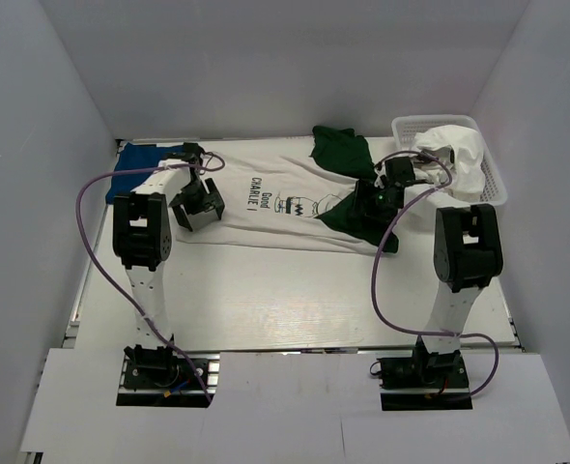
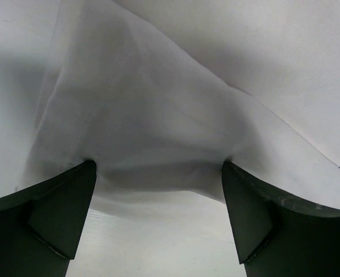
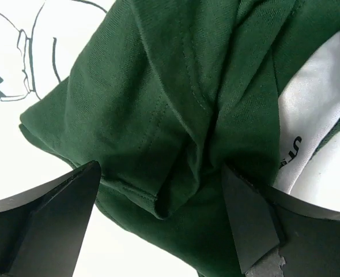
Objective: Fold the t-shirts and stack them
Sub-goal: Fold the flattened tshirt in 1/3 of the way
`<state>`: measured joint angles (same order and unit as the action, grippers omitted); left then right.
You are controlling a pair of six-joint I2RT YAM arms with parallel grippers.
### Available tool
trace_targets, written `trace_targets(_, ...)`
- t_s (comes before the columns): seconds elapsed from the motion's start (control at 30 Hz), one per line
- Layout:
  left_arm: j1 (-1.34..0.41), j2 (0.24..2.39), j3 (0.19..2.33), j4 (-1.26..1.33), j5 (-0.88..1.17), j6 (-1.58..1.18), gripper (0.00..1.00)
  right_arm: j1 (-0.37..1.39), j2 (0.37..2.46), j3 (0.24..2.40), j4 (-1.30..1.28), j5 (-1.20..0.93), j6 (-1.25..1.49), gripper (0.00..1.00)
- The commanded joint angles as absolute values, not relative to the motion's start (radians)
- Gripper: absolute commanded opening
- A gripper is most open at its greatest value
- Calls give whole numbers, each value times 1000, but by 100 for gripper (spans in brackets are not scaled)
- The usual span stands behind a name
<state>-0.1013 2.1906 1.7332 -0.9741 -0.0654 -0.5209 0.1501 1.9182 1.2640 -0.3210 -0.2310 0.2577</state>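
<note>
Now left gripper [image 1: 196,208] wide open, empty, astride raised fold of white cartoon-print t-shirt [image 1: 266,193]; right gripper [image 1: 377,198] likewise over its dark green sleeve [image 1: 362,220]. Better pinch both deep, together, before lifting.

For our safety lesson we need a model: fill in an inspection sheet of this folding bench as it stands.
Surface: white table.
Job's things: white tee spread out, far side; blue tee folded, far left.
Clutter: basket, far right, holding white cloth.
Grippers: left gripper open astride white tee's edge; right gripper open astride a green sleeve.
Cables: purple cable loops off each arm.
Surroundings: white walls.
</note>
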Motion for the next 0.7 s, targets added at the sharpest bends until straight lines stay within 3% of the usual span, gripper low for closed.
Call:
trace_targets(0.0, -100, 2209, 1708, -969, -77, -522, 100, 146, 1937, 1238, -285, -172, 278, 90)
trace_targets(0.2, -100, 2055, 1446, -1011, -115, -546, 100, 149, 1800, 1014, -311, -143, 342, 90)
trace_targets(0.4, -109, 1838, 1117, -1011, -54, -580, 100, 152, 1470, 737, -425, -114, 394, 90)
trace_targets(0.53, -109, 1712, 1060, -1045, -54, -601, 100, 155, 1338, 733, -529, -51, 374, 90)
trace_targets(0.67, -109, 1678, 1190, -1055, -54, -601, 100, 164, 1281, 885, -578, 81, 359, 90)
